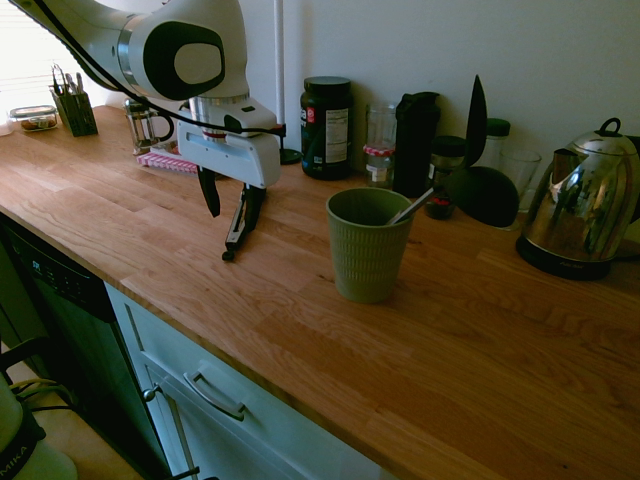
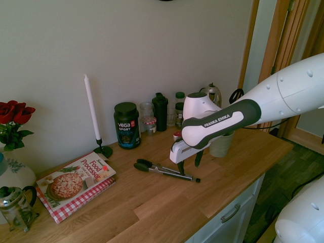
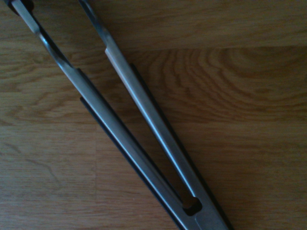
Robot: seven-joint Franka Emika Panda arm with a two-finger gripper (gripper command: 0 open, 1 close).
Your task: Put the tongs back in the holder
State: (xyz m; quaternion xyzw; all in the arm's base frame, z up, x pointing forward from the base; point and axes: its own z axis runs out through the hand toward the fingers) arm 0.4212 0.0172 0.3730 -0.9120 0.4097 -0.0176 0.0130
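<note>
Gripper [image 1: 229,205] pointing straight down, fingers spread wide, holding nothing, poised right above tongs [image 2: 163,170]. Tongs flat on wooden counter [image 1: 450,330], not in holder. Further right, green holder [image 1: 365,244] upright, thin silver handle [image 1: 411,206] leaning inside.
</note>
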